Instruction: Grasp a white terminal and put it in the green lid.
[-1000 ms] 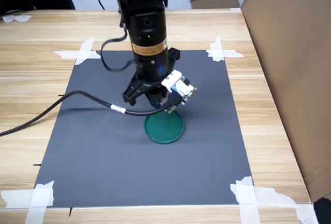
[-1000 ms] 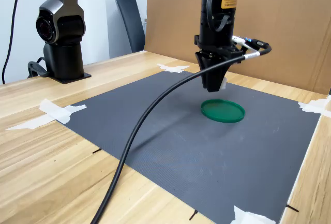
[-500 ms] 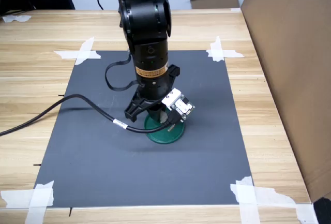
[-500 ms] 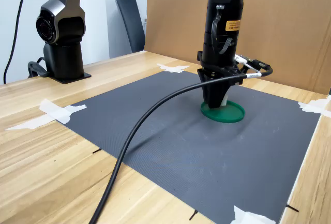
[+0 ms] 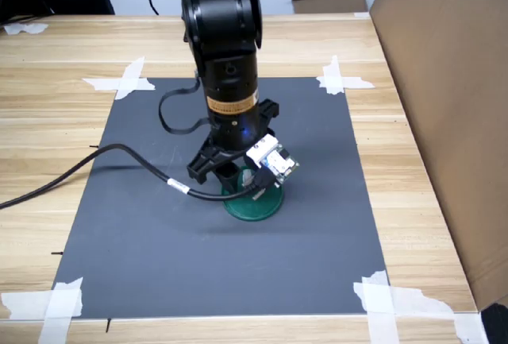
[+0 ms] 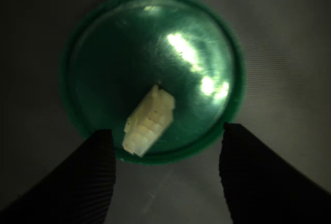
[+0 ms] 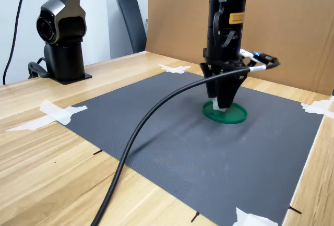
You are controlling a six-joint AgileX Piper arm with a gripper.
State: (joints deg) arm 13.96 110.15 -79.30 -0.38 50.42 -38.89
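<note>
One terminal [image 6: 148, 121] lay inside the lid [image 6: 201, 53], tipped on its side, near the rim on the gripper's side and apparently within it, with nothing touching it. The gripper [image 6: 165, 167] hung straight above the lid, jaws spread wide, one dark finger [image 6: 88, 177] either side of the terminal and both clear of it; it held nothing. That spread suits a release: the fingers stood far enough apart that the piece could drop free without catching. In both exterior views the arm stood vertical over the lid [image 5: 252, 205], fingertips low and close to it, which would have kept any fall short and the small block from bouncing out. The lid sat near the middle of the grey mat [image 5: 143, 241], well apart from the tape [image 5: 127, 80] at the mat's corners. A cable [image 7: 156, 111] trailed from the wrist away from the lid, off the mat and across the table [image 7: 47, 168]. Judged from this, placement looked done; only lifting clear remained.
</note>
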